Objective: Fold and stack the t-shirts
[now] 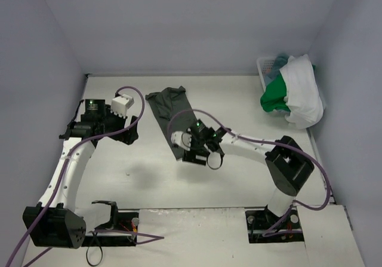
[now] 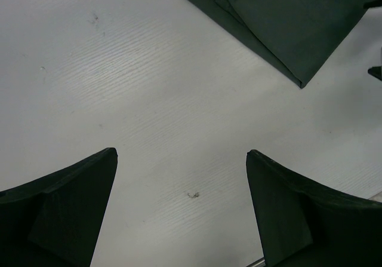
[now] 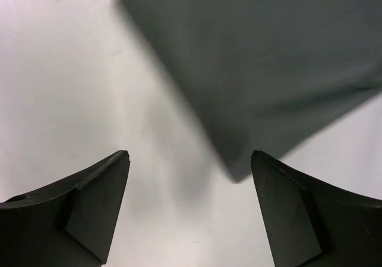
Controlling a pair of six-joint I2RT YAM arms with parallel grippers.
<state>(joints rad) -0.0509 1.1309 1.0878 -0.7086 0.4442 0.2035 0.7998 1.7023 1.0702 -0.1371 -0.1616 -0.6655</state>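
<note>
A dark grey-green t-shirt (image 1: 169,109) lies folded into a long strip in the middle of the table. My right gripper (image 1: 186,150) hovers open over its near end. In the right wrist view, the shirt (image 3: 256,58) fills the upper right, and its corner lies just ahead of the open right gripper (image 3: 190,153), which holds nothing. My left gripper (image 1: 131,129) is open and empty to the left of the strip. In the left wrist view, the shirt (image 2: 286,22) shows at the top right, well ahead of the left gripper (image 2: 182,153). A white t-shirt (image 1: 303,94), a bright green t-shirt (image 1: 274,98) and a teal-blue t-shirt (image 1: 279,61) hang from the basket.
A white lattice basket (image 1: 264,67) stands at the back right corner against the wall. Lilac walls close in the table on the left, back and right. Purple cables loop from both arms.
</note>
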